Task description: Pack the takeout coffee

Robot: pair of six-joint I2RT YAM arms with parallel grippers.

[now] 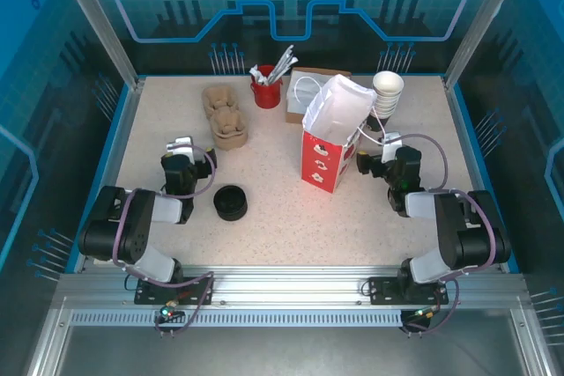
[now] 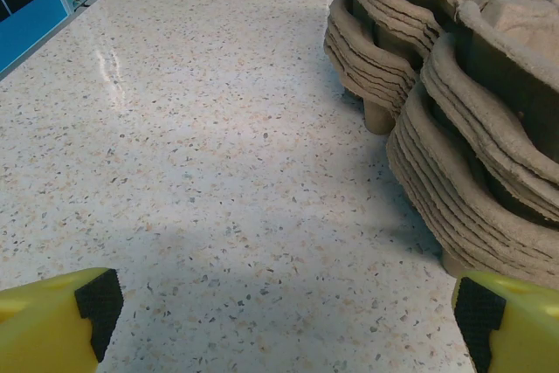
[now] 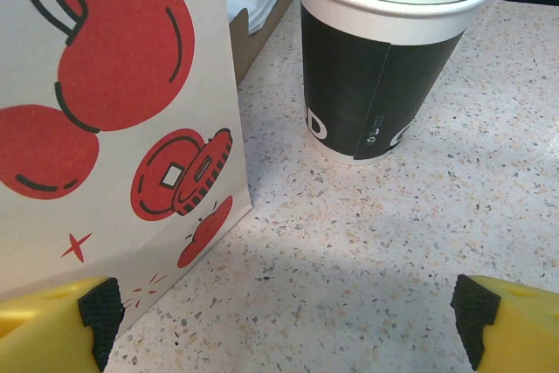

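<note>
Your two arms sit folded low at the near edge of the table point(image 1: 291, 226), elbows drawn back and forearms reaching forward. Each wrist is held close above the surface and aimed away from its base. The left gripper point(image 2: 288, 312) is spread wide and holds nothing. A stack of pulp carriers point(image 2: 472, 128) stands just ahead of it to the right, and a black lid stack point(image 1: 231, 202) sits behind it to the right. The right gripper point(image 3: 284, 316) is also spread wide and empty. The paper bag point(image 3: 113, 111), its mouth open at the top, stands just ahead on that gripper's left, and the cup stack point(image 3: 384, 58) stands just ahead on its right, apart from the bag. The takeout coffee, by the look of things, is not yet made up: its cup most likely sits nested in that stack and its lid in the black pile. Expect the cup to be light and thin-walled, firm at the rolled rim but quick to buckle under a hard squeeze. Whether any cup holds liquid cannot be told. Take it across the wall a little below the rim with a gentle pinch, and keep it upright, since a pressed-on lid can pop loose. The bag is soft and light too, and could tip if you nudge it.
</note>
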